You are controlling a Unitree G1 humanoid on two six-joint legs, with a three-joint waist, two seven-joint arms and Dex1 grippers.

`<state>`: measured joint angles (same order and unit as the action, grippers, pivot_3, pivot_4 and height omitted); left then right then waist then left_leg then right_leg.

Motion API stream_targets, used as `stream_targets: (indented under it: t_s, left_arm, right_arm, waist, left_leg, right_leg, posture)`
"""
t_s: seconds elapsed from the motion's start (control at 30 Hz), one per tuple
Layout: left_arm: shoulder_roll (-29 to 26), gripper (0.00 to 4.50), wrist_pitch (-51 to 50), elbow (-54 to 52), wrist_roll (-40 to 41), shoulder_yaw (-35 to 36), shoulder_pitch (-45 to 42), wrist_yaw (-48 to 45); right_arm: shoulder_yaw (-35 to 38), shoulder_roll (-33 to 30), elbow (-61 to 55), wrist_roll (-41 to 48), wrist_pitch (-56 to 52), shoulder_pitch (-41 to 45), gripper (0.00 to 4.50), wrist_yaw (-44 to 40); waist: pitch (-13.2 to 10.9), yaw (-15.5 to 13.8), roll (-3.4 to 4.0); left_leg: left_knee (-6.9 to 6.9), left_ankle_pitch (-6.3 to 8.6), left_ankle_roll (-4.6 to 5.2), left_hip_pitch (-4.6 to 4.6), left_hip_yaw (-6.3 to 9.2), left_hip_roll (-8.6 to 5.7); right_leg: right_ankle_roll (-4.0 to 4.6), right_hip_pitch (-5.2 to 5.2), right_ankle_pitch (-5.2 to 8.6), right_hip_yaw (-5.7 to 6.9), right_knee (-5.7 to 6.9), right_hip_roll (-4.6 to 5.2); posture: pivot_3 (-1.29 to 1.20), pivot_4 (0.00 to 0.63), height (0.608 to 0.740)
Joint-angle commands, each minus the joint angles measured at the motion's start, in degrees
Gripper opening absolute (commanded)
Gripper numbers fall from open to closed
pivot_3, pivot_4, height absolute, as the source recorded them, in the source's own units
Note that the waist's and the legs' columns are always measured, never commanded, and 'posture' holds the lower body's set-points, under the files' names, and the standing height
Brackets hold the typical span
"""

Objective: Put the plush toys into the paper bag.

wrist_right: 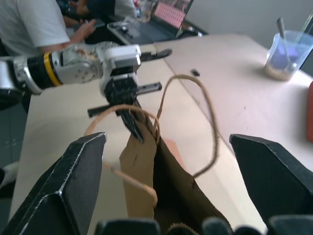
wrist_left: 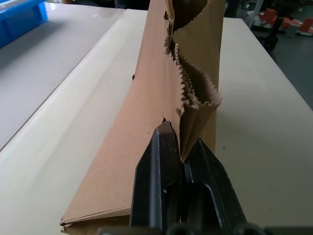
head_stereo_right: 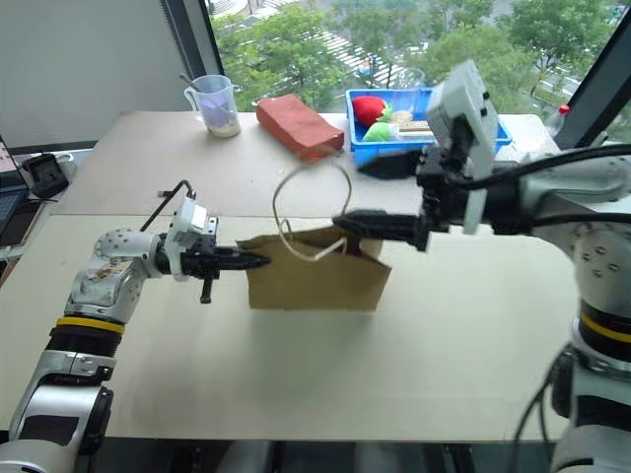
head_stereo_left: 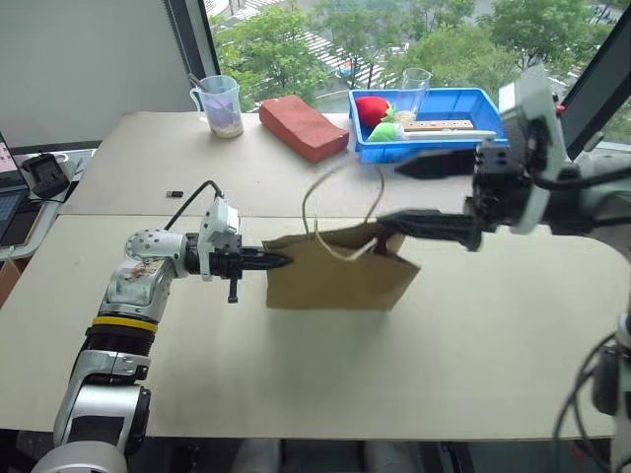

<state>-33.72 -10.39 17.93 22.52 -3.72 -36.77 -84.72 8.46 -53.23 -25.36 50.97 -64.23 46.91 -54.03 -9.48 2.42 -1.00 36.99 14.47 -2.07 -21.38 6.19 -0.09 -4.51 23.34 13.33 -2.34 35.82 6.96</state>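
The brown paper bag point(head_stereo_left: 340, 274) stands upright mid-table, and its cord handles point(head_stereo_left: 330, 212) loop up above its mouth. My left gripper point(head_stereo_left: 281, 260) points at the bag from the left. It is shut on the bag's serrated side edge point(wrist_left: 188, 105), seen close in the left wrist view, where both black fingers point(wrist_left: 161, 161) pinch the paper. My right gripper point(head_stereo_left: 391, 194) hovers at the bag's upper right corner, open wide. Its lower finger point(head_stereo_left: 424, 225) lies near the bag's top edge. In the right wrist view the bag's mouth point(wrist_right: 161, 171) lies between the spread fingers. The plush toys are in the blue tray.
At the back stand a blue tray point(head_stereo_left: 488, 103) holding red and green soft items and a clear cup, a reddish-brown block point(head_stereo_left: 301, 126) and a plastic jug point(head_stereo_left: 221, 104). A black device point(head_stereo_left: 44, 172) sits at the left edge. A person point(wrist_right: 34, 24) sits beyond the table.
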Motion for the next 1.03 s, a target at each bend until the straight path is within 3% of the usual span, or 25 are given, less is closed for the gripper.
stream_targets:
  t_s: [0.03,0.17,0.37,0.47,0.5,0.7,1.03]
  left_arm:
    - [0.72,0.00,4.86,3.53,-1.59,-0.39,-1.80,-1.28]
    - [2.13,0.00,6.08,5.48,-2.25,-0.02,-1.99,-0.02]
    - [-1.57,2.74,0.89,-0.43,-0.46,2.41,0.15,1.69]
    - [-8.35,4.18,-8.96,-8.90,2.36,7.23,0.96,5.53]
    - [-10.65,4.43,-11.75,-11.37,2.27,8.60,1.34,7.70]
    - [-19.07,4.43,-20.78,-19.11,1.62,16.04,6.60,17.04]
    - [-18.84,4.43,-19.19,-20.06,1.32,16.36,5.53,22.89]
  right_arm:
    - [2.21,-3.49,-0.57,2.34,-0.05,0.48,4.48,-2.65]
    - [2.13,-4.80,-1.14,3.07,0.62,-0.77,4.48,-2.11]
    - [3.02,-5.64,-1.11,1.98,1.93,-3.66,4.50,-1.15]
    - [5.59,-8.14,-0.16,-1.87,5.44,-9.55,4.50,-1.49]
    - [6.70,-9.16,0.15,-3.75,7.35,-12.42,4.50,-1.84]
    - [12.95,-11.00,2.85,-12.50,16.88,-28.34,4.50,-3.10]
    - [11.03,-8.11,7.19,-15.11,21.79,-28.71,4.50,-1.15]
  waist:
    - [0.00,0.04,0.00]
    - [0.00,0.02,-0.01]
    - [-0.01,0.01,-0.01]
    - [-0.02,0.09,-0.03]
    - [-0.02,0.07,-0.03]
    - [-0.01,-0.30,-0.01]
    - [-0.05,-0.36,-0.05]
  left_leg:
    - [0.05,0.00,0.00,0.00,-0.01,0.00]
    - [0.09,0.00,0.00,0.06,-0.03,0.01]
    - [0.10,0.01,0.01,0.02,-0.02,0.01]
    - [0.09,0.04,0.07,-0.06,-0.01,0.02]
    - [0.09,0.05,0.08,-0.09,-0.01,0.02]
    - [0.08,0.07,0.11,-0.05,-0.04,0.01]
    - [0.10,0.06,0.09,0.19,-0.08,0.02]
  right_leg:
    - [0.00,0.00,0.00,-0.01,-0.03,0.00]
    - [-0.01,0.00,0.01,-0.01,-0.03,0.00]
    - [-0.01,0.00,0.00,-0.01,0.05,0.00]
    - [-0.01,0.05,0.01,0.00,0.13,0.00]
    - [-0.01,0.08,0.01,-0.01,0.13,0.00]
    - [-0.04,0.01,0.02,-0.01,0.05,0.01]
    - [-0.02,-0.16,0.03,-0.04,-0.02,0.01]
  posture:
    - [0.00,0.150,0.740]
    - [0.00,0.150,0.740]
    - [0.00,0.150,0.740]
    - [0.00,0.150,0.740]
    - [0.00,0.150,0.740]
    - [0.00,0.150,0.740]
    - [0.00,0.150,0.740]
